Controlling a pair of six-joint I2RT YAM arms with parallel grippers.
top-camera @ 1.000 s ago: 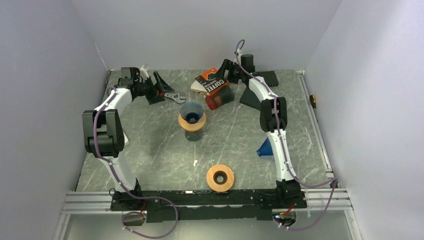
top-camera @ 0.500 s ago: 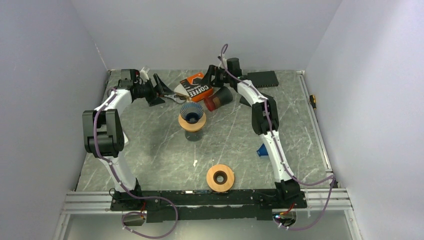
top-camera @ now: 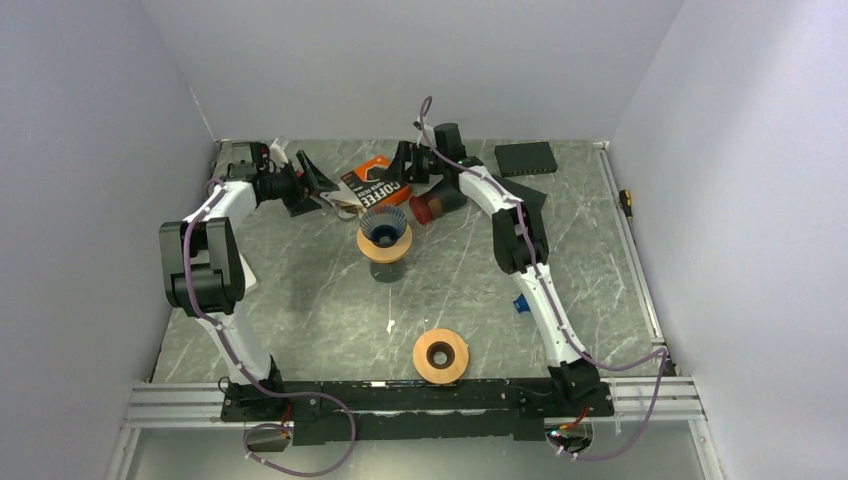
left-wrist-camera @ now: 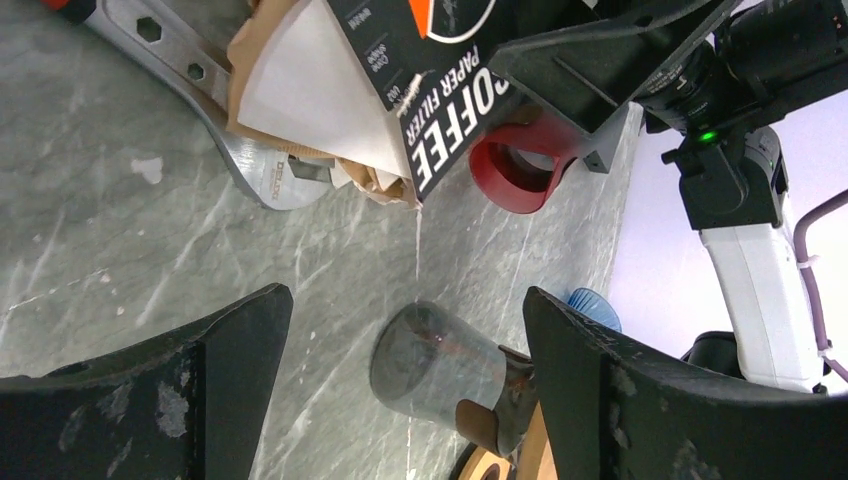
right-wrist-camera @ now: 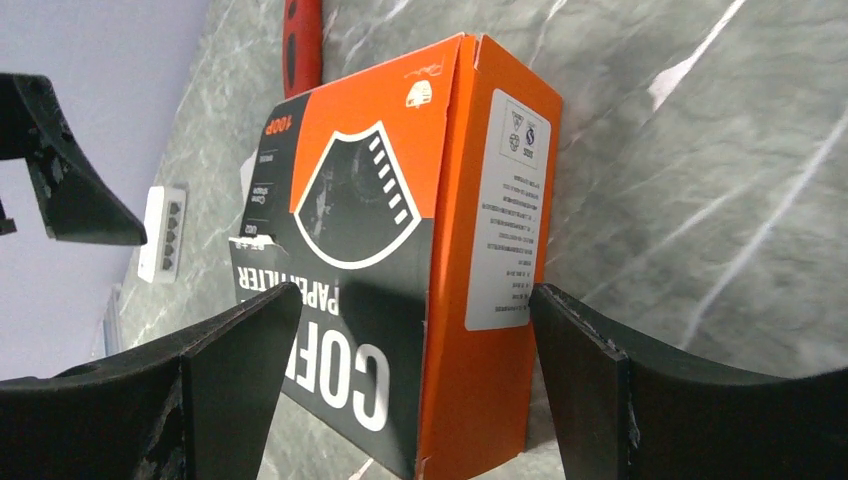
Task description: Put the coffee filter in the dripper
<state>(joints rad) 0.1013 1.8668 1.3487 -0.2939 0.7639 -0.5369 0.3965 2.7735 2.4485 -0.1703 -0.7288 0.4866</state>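
Leftward has come the filter box (top-camera: pixel 373 180), clamped in the right gripper (right-wrist-camera: pixel 412 300); left gripper (left-wrist-camera: pixel 405 300) gapes wide; paper filter (left-wrist-camera: pixel 310 90) looks light, flimsy; pinch its protruding edge.

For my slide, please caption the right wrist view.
Right gripper grips the orange-and-black coffee filter box, grey marbled table behind.

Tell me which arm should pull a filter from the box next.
Left. The open left gripper points at the white filter poking from the coffee filter box, nothing in between. The right gripper is busy, its fingers clamped on that box's sides.
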